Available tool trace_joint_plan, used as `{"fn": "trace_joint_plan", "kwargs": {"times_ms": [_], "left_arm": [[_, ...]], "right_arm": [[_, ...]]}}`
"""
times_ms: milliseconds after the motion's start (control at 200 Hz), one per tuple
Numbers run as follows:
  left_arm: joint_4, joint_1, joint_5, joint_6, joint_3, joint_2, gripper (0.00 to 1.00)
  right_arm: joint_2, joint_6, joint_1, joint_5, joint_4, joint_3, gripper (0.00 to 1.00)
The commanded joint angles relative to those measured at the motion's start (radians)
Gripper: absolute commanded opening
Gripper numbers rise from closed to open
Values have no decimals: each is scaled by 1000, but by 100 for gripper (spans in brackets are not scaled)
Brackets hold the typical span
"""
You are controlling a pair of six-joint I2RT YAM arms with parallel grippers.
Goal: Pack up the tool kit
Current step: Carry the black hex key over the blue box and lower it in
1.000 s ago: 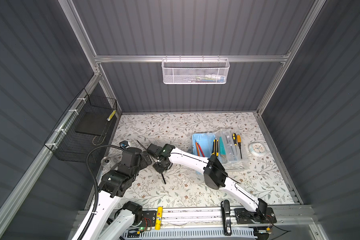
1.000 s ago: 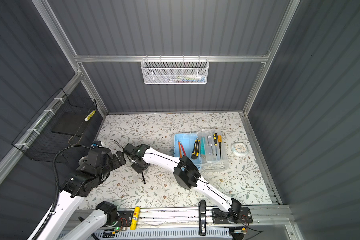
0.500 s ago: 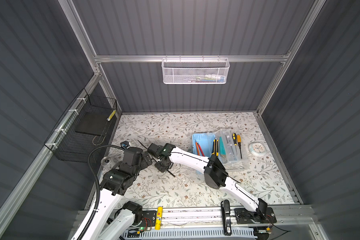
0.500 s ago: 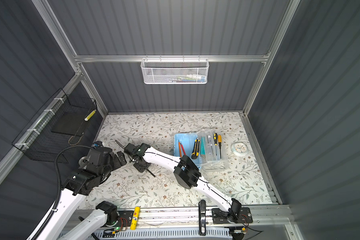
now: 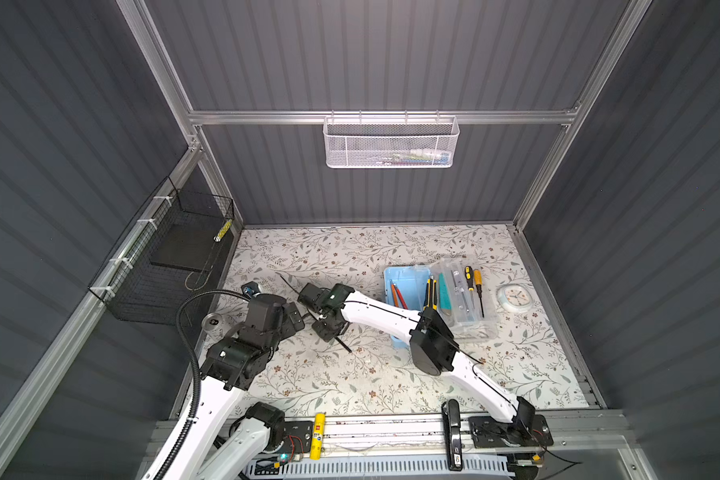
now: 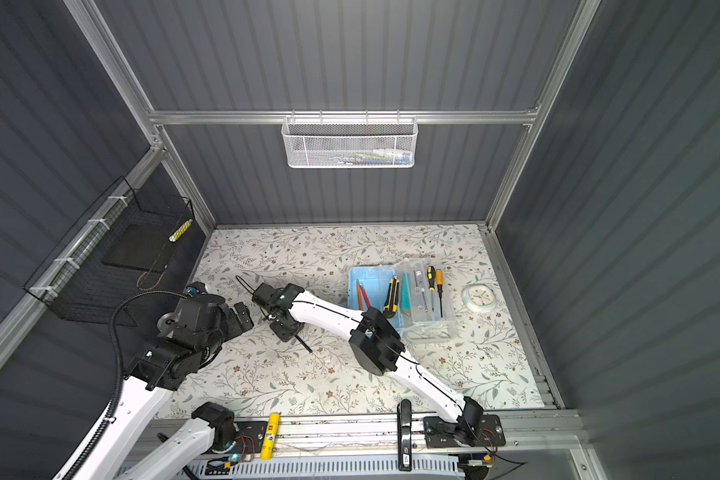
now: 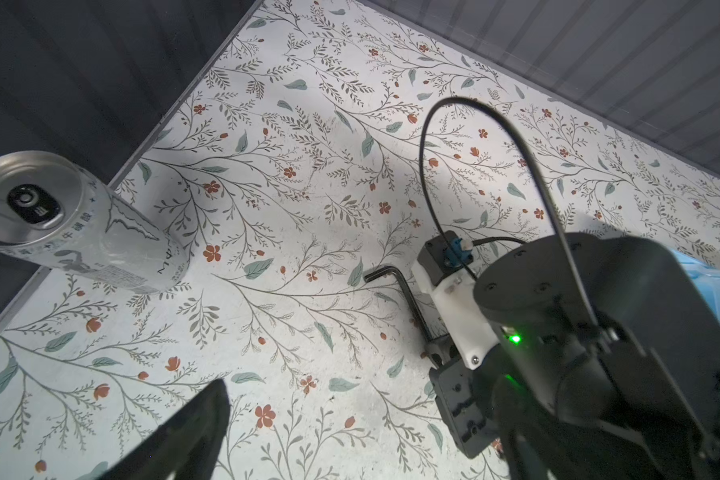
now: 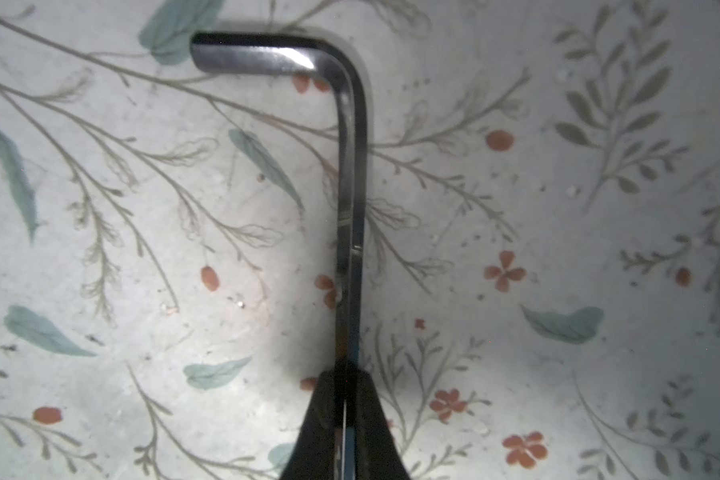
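A shiny metal L-shaped hex key (image 8: 352, 208) lies low over the floral surface, and my right gripper (image 8: 346, 399) is shut on its long shaft. In both top views the right gripper (image 5: 329, 330) is left of centre, with the hex key's (image 5: 344, 345) end poking out below it. My left gripper (image 5: 296, 313) stands open just to its left, holding nothing; one of its fingers (image 7: 192, 432) shows in the left wrist view. The light-blue tool kit box (image 5: 406, 278) sits at the right with its clear lid (image 5: 474, 328) open, a yellow-black utility knife (image 5: 430, 293) and screwdrivers (image 5: 472, 282) inside.
A silver drink can (image 7: 71, 232) stands by the left wall. A small round clock (image 5: 515, 298) lies right of the box. A black wire basket (image 5: 171, 257) hangs on the left wall and a white mesh basket (image 5: 389, 143) on the back wall.
My right gripper has shut on the hex key, and the key's free end has swung from pointing toward the front to pointing front-right. The left gripper stays open.
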Motion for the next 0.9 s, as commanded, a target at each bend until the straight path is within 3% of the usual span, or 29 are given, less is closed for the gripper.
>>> {"fn": "trace_joint_plan", "kwargs": {"times_ms": [0, 320, 896], "left_arm": [[5, 2, -3, 15, -5, 5, 99], [65, 3, 54, 36, -24, 47, 99], [149, 2, 112, 58, -74, 77, 99]], "right_arm": [[-116, 35, -26, 11, 58, -76, 0], [-348, 83, -84, 145, 211, -353, 0], [-739, 269, -253, 214, 379, -833, 0]]}}
